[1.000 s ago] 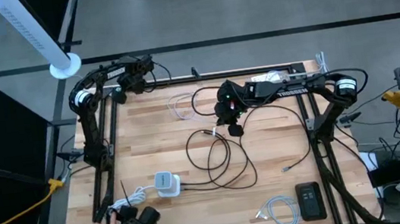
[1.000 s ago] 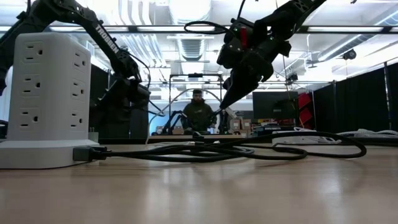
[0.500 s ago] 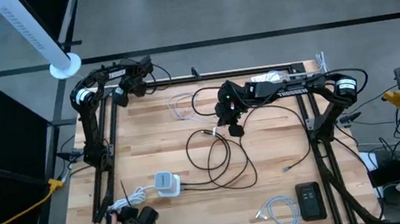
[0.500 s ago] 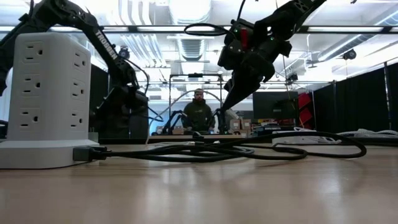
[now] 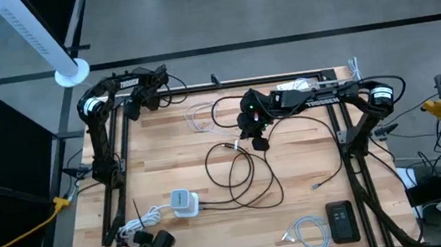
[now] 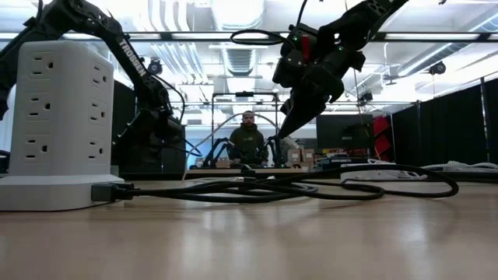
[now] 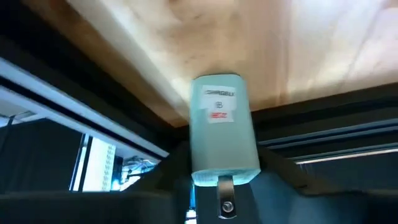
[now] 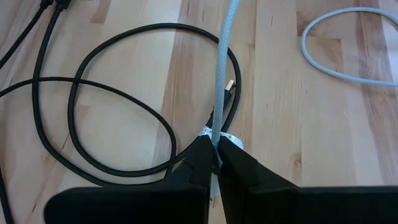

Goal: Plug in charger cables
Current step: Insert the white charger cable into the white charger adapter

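Right claw is pinching a grey cable over the middle of the table.

Near the front edge, a white coiled cable (image 5: 304, 233) is lying flat. Farther in, the long black cable (image 5: 248, 175) is looping on the wood. Above it, the right gripper (image 8: 214, 163) is squeezing shut on the grey cable (image 8: 222, 68). At the far corner, the left gripper (image 7: 225, 205) is holding a white adapter (image 7: 222, 129).

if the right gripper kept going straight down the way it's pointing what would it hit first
Probably the black cable looped on the table beneath the right gripper, which is shut on a grey braided cable. Depth is unclear.
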You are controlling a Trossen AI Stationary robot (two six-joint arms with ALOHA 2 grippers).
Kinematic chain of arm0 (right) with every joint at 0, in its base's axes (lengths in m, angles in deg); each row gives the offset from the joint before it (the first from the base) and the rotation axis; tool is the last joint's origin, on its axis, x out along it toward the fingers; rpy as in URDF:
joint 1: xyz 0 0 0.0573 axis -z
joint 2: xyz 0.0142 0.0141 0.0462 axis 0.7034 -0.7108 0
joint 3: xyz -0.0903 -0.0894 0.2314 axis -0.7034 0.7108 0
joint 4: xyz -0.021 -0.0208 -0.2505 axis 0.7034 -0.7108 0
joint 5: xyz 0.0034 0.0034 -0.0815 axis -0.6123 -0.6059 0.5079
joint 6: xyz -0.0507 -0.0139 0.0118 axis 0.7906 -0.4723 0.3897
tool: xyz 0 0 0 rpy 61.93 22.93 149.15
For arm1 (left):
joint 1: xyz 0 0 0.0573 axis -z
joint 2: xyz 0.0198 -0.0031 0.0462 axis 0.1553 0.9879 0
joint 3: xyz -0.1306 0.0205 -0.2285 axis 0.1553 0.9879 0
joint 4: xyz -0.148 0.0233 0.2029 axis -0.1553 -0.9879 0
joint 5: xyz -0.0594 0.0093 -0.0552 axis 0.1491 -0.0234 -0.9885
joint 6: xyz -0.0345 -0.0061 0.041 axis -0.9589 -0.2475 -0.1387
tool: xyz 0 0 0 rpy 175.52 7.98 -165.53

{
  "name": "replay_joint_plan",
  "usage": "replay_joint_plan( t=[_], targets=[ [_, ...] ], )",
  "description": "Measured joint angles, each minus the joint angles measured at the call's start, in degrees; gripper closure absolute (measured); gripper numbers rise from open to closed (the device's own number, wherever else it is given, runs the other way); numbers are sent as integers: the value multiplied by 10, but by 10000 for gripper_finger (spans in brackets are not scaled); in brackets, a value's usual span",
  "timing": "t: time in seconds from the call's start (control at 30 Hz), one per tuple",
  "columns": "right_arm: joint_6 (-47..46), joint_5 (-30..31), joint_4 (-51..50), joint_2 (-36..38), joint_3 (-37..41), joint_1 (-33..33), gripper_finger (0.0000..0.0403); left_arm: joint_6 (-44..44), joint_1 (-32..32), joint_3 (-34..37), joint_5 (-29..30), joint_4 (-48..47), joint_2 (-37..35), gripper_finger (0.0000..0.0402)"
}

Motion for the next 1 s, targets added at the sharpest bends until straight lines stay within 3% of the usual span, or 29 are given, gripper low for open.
replay_joint_plan(
  t=[0.27,0.47,0.67,0.8,1.0],
  targets=[
    [6,0,-13,1,0,0,403,-87,14,-3,28,-4,-4,292],
    [36,1,-11,28,0,2,403,-156,49,-29,-78,-26,-65,292],
    [41,1,22,70,0,18,403,-227,67,-53,-284,-9,-183,292],
    [49,-6,59,87,0,31,403,-296,69,-51,-492,33,-274,292],
    [14,-76,199,92,0,53,403,-338,85,-49,-830,63,-356,292]
  ],
)
